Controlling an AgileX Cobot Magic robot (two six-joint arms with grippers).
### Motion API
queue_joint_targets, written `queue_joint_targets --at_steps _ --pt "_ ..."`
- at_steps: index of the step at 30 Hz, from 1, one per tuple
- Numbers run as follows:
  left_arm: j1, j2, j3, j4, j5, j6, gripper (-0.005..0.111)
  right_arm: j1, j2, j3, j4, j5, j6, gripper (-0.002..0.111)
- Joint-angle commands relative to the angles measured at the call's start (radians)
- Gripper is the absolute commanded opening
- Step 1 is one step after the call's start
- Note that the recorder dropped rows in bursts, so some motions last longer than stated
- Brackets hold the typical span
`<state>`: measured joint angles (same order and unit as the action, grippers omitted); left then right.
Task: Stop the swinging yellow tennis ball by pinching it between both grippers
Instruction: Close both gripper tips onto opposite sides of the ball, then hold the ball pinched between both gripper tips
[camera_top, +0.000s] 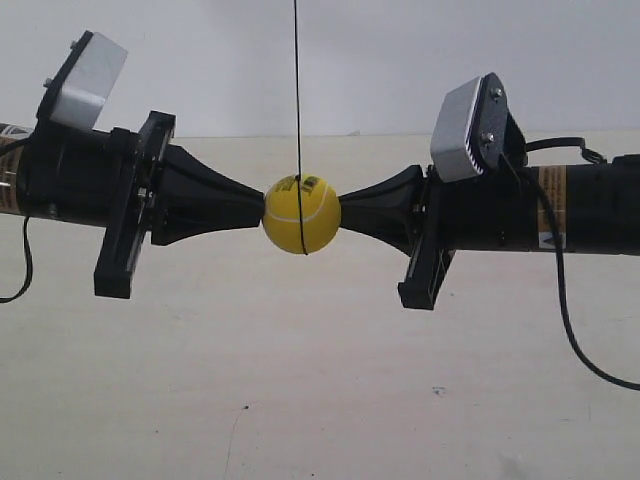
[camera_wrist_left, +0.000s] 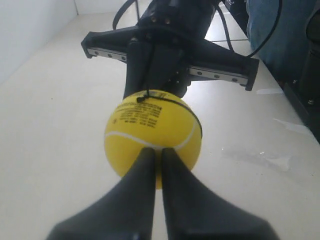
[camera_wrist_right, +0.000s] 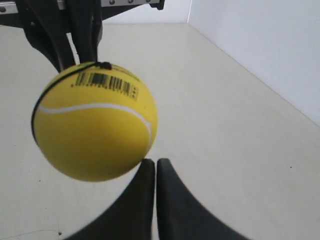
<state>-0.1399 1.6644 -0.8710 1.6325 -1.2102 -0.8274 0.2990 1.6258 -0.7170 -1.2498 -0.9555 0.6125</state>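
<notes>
**A bare robot test bench, lab-like**

Plain white walls (camera_top: 400, 60) meet a bare cream surface (camera_top: 300, 390). Dark robot arms (camera_top: 70, 170) reach in from both sides and carry grey-white box modules (camera_top: 462, 130). Black cables (camera_top: 563, 300) trail loose. A yellow tennis ball (camera_top: 302, 214) hangs on a black string (camera_top: 296, 80).

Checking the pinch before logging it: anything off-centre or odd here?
One thing: in the right wrist view the right tool, shut, meets the yellow tennis ball near its edge, not its middle. The left tool, also shut, sits centred. The string hangs straight; nothing damaged.
</notes>
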Motion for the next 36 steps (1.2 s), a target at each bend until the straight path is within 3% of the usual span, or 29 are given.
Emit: queue_joint_targets --at_steps 1,6,13,21,36 --pt "-0.012 0.001 -0.007 -0.005 -0.011 -0.010 0.005 -0.022 -0.011 -0.005 -0.015 -0.030 0.000 0.000" --pt "-0.012 0.001 -0.007 -0.010 -0.011 -0.003 0.005 -0.104 -0.011 -0.005 -0.057 -0.150 0.042 0.000" --pt "-0.015 0.001 -0.007 -0.021 -0.011 -0.003 0.005 -0.104 -0.011 -0.005 -0.065 -0.167 0.054 0.000" --pt "-0.070 0.001 -0.007 -0.021 0.054 0.007 0.005 -0.104 -0.011 -0.005 -0.074 -0.181 0.065 0.000" --pt "-0.070 0.001 -0.007 -0.021 0.056 0.005 0.005 -0.104 -0.011 -0.005 -0.085 -0.179 0.077 0.000"
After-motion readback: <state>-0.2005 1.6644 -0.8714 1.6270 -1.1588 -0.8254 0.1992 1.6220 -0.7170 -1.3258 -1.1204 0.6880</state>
